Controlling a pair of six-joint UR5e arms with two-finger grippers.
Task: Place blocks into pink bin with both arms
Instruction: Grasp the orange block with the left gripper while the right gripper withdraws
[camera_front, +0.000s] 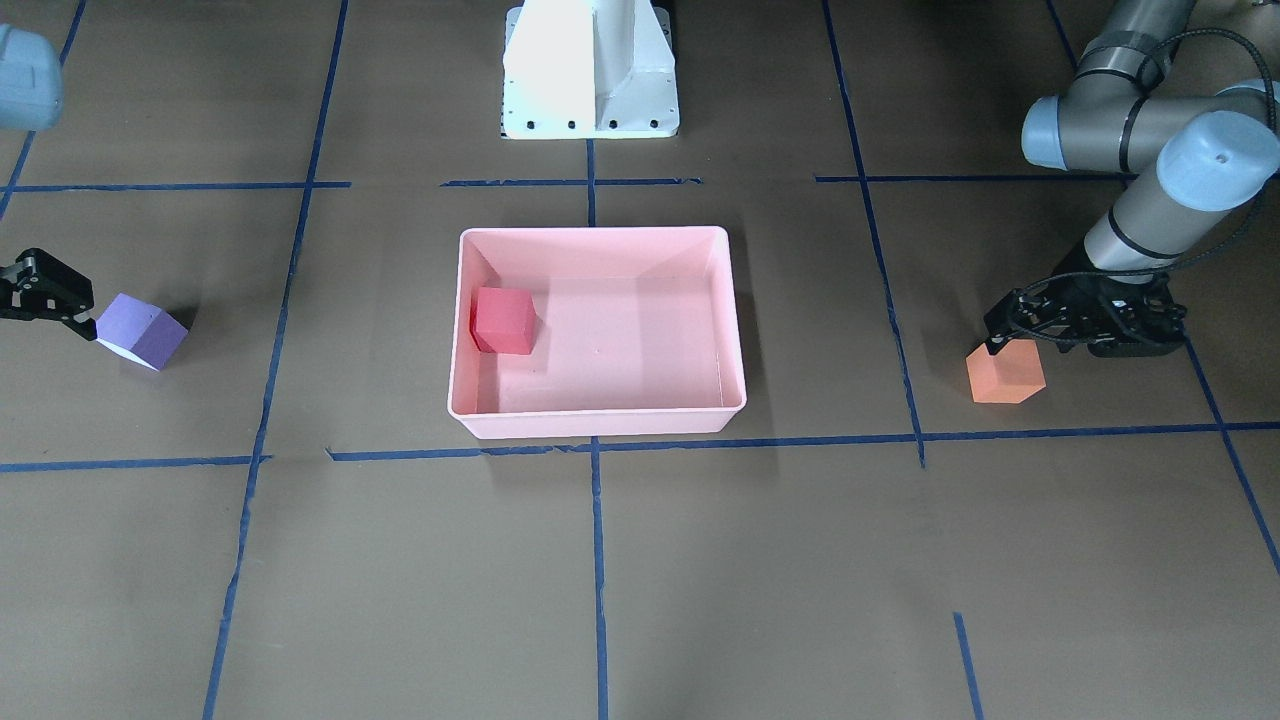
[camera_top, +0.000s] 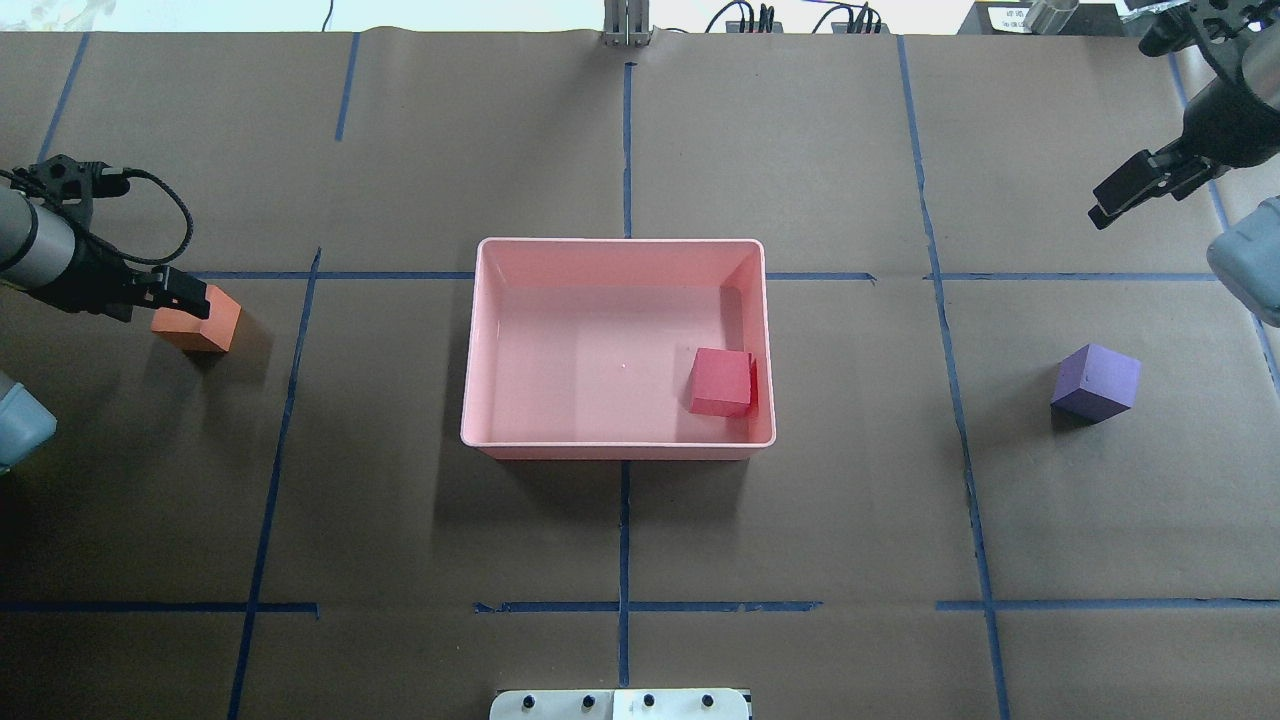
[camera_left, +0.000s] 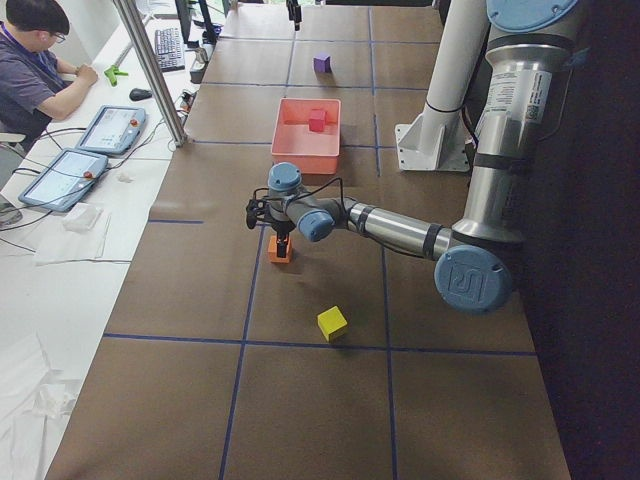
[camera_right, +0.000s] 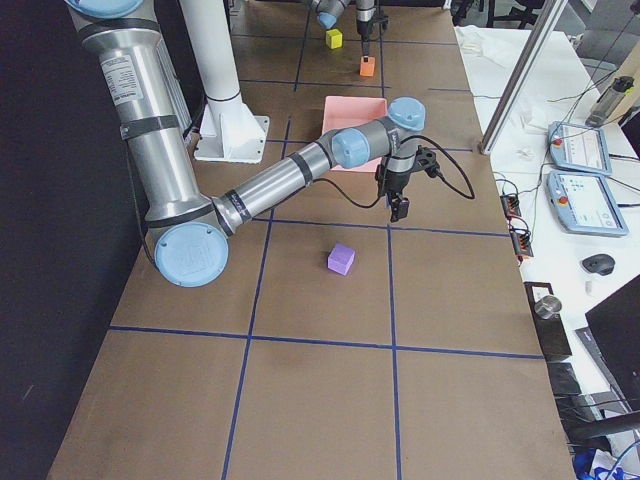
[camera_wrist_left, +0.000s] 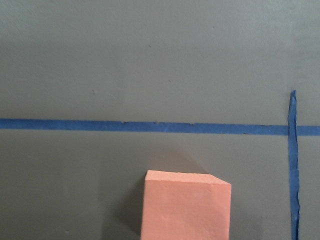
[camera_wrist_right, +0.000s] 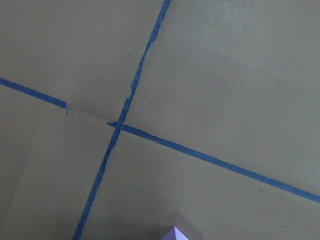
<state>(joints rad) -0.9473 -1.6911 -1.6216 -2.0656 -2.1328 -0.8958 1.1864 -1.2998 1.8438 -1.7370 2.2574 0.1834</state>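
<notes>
The pink bin (camera_top: 620, 250) sits mid-table with the red block (camera_top: 722, 382) inside, by its wall on my right side. The orange block (camera_top: 197, 318) rests on the paper at the left. My left gripper (camera_top: 195, 293) hangs just over it, fingertips at its top, and looks open; the left wrist view shows the orange block (camera_wrist_left: 186, 206) at its bottom edge. The purple block (camera_top: 1095, 382) lies at the right. My right gripper (camera_top: 1120, 200) is raised beyond it, looks open and holds nothing. The yellow block (camera_left: 332, 322) lies out past the orange block.
Brown paper with blue tape lines (camera_top: 624, 530) covers the table. The white pedestal (camera_front: 590, 70) stands behind the bin. A metal post (camera_left: 150, 70), tablets and a seated operator (camera_left: 35, 60) are along the table's far side.
</notes>
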